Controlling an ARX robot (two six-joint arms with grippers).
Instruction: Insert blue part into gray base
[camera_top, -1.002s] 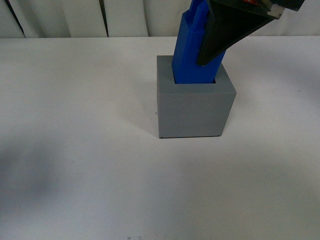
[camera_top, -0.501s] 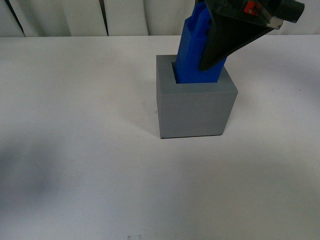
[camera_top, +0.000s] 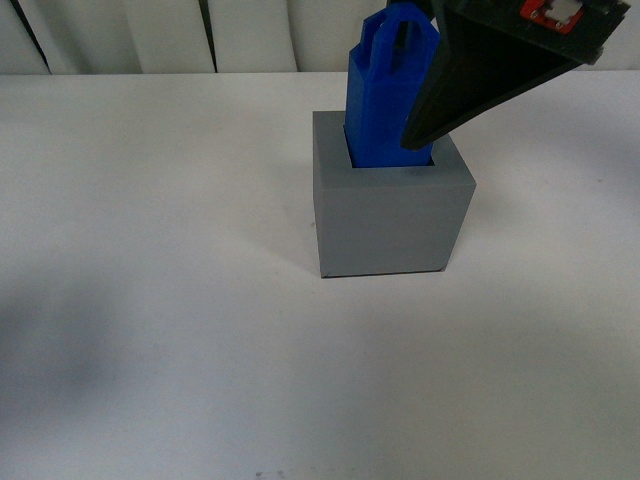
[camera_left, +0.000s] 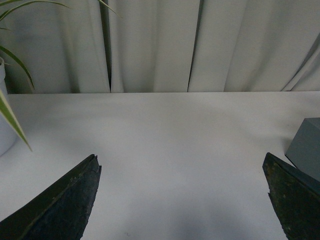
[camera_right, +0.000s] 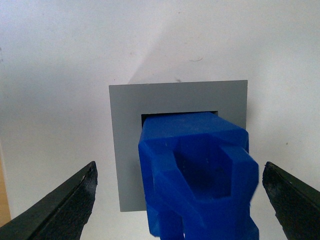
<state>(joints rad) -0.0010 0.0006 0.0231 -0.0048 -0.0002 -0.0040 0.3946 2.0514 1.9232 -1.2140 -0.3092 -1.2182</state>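
The gray base (camera_top: 390, 205) stands on the white table, right of centre. The blue part (camera_top: 385, 95) stands with its lower end in the base's square recess, its loop handle on top, leaning slightly. In the right wrist view the blue part (camera_right: 197, 170) rises from the recess of the gray base (camera_right: 125, 150). My right gripper (camera_right: 180, 175) is open above it, its fingers (camera_right: 65, 205) wide apart on either side, not touching it. One right finger (camera_top: 480, 80) crosses the front view beside the part. My left gripper (camera_left: 182, 165) is open and empty over bare table.
White curtains hang behind the table's far edge. A corner of the gray base (camera_left: 305, 147) shows in the left wrist view. Green plant leaves (camera_left: 12, 75) and a pale pot edge stand at one side of that view.
My right gripper has opened and let go of the blue part. The blue part now stands free in the base's recess and is more upright than before.
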